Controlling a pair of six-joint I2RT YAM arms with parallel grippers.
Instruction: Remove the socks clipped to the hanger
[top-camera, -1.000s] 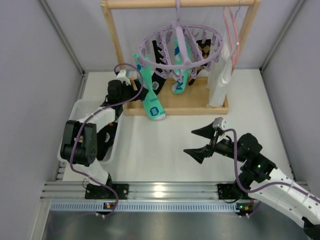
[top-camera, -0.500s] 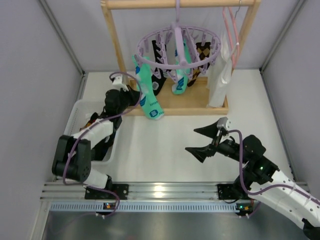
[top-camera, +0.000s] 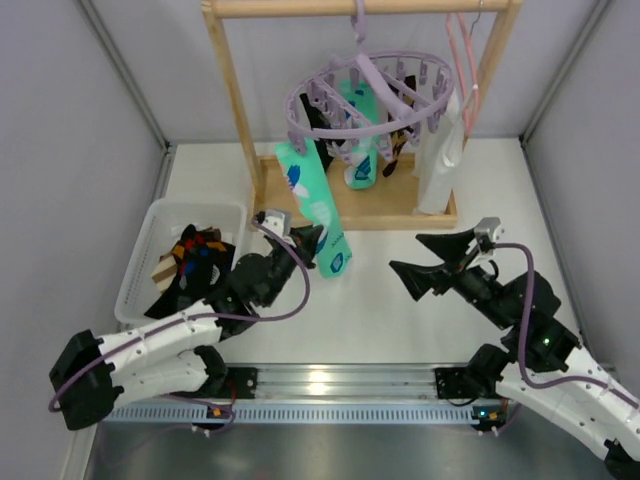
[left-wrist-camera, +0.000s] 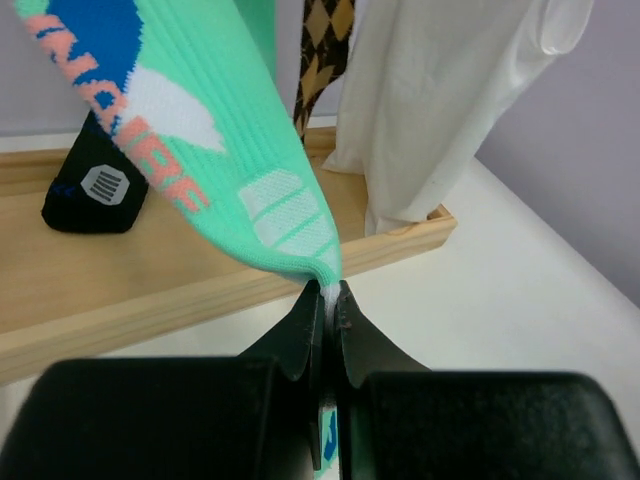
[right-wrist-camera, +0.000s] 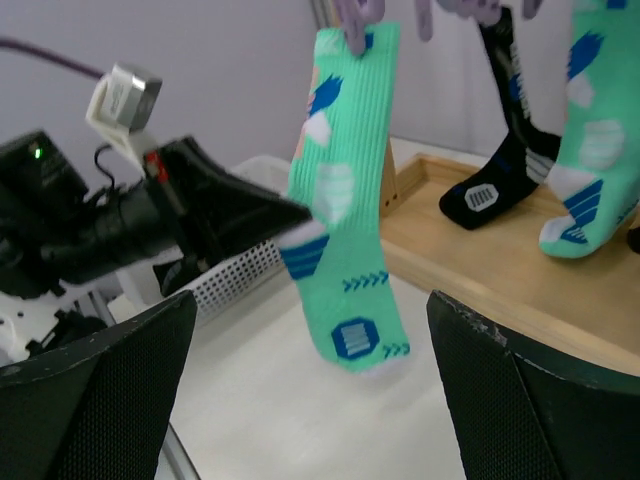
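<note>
The lilac hanger (top-camera: 372, 88) hangs tilted from the wooden rail. A mint-green sock (top-camera: 318, 195) is still clipped to its left rim and stretches down toward the front. My left gripper (top-camera: 310, 238) is shut on this sock's heel (left-wrist-camera: 300, 255); the fabric is pinched between the black fingers (left-wrist-camera: 300, 335). More socks dangle from the hanger: a black one (top-camera: 318, 125), a mint one (top-camera: 360, 165) and an argyle one (top-camera: 395, 150). My right gripper (top-camera: 440, 262) stands open to the right of the stretched sock (right-wrist-camera: 345, 200), holding nothing.
A white basket (top-camera: 150, 255) at the left holds several socks. The wooden rack's post (top-camera: 232, 90) and base tray (top-camera: 400, 212) stand behind. A white garment (top-camera: 440, 160) hangs from a thin pink hanger (top-camera: 462, 55) at the rack's right.
My left gripper has shut on the mint sock and pulled its lower end toward the front, tilting the hanger. The right gripper has drifted slightly right, still open.
</note>
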